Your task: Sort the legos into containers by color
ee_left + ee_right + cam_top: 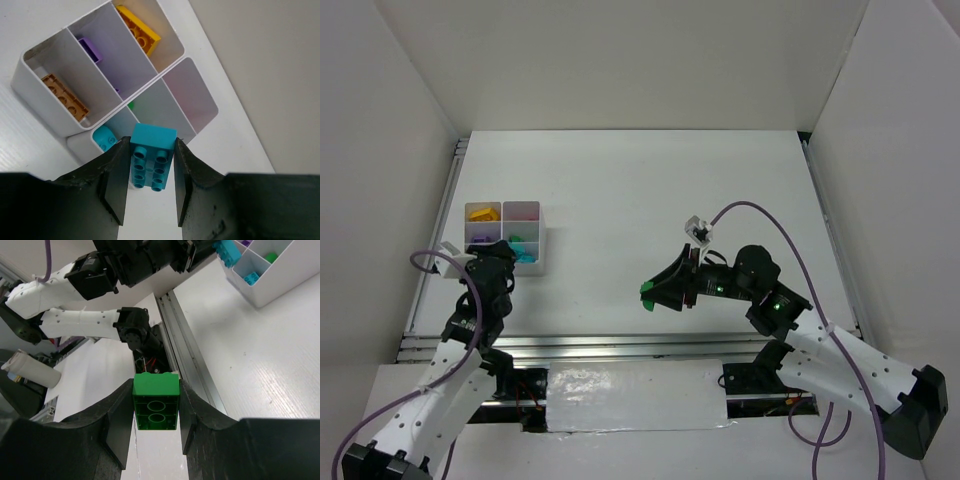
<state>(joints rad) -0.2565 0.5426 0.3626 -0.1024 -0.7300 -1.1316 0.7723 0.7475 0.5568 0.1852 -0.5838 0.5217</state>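
Left fingers [114, 182] pinch teal brick [152, 162] by flat sides, lower centre, over organiser tray [22, 82]. Right fingers [117, 425] pinch green brick [156, 407], lower centre. Bricks probably light, rigid, slick: hold flat sides.

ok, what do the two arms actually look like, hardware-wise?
The left arm and right arm match. Each has white link covers with rows of small holes, black joint housings and black wedge-shaped jaws. A purple cable loops off each wrist back toward the base. The right arm shows small green lights, and a small grey-white module sits at its wrist.
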